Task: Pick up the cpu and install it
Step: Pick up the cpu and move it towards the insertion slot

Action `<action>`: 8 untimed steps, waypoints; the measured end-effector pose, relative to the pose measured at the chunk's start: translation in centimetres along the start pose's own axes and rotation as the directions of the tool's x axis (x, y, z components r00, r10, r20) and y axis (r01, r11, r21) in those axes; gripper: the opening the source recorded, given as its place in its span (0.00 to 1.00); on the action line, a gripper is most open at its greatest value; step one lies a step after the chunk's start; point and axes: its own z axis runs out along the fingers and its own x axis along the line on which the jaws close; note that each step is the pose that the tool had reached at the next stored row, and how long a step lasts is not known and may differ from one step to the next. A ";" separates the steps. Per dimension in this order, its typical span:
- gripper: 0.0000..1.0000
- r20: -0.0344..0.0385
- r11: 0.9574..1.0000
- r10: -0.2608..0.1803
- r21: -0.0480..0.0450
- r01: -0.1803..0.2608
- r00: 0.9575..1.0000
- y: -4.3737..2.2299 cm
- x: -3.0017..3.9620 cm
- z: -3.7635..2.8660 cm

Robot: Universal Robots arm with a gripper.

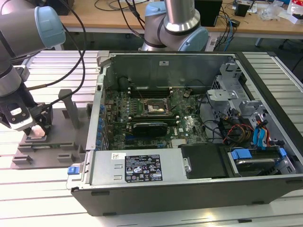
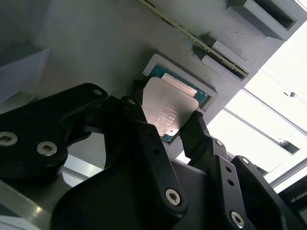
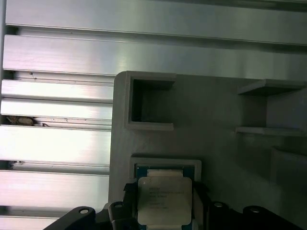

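Cpu (image 2: 170, 112) is clamped on two opposite edges by the gripper (image 2: 165, 116), whose black fingers (image 2: 136, 105) are closed against it, at the square recess (image 3: 165, 163) of a grey holder (image 3: 216, 110). The holder lies on the slatted metal table (image 1: 42, 189), just beside the open case (image 1: 189, 194), on the exterior view's left.
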 end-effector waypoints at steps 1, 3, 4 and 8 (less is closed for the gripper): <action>0.55 0.000 1.000 0.000 0.000 0.000 1.000 0.00 0.00 0.00; 0.55 0.000 1.000 0.000 0.000 0.000 1.000 0.00 0.00 0.00; 0.55 0.000 1.000 0.000 0.000 0.000 1.000 0.00 0.00 0.00; 0.55 0.000 1.000 0.000 0.000 0.000 1.000 0.00 0.00 0.01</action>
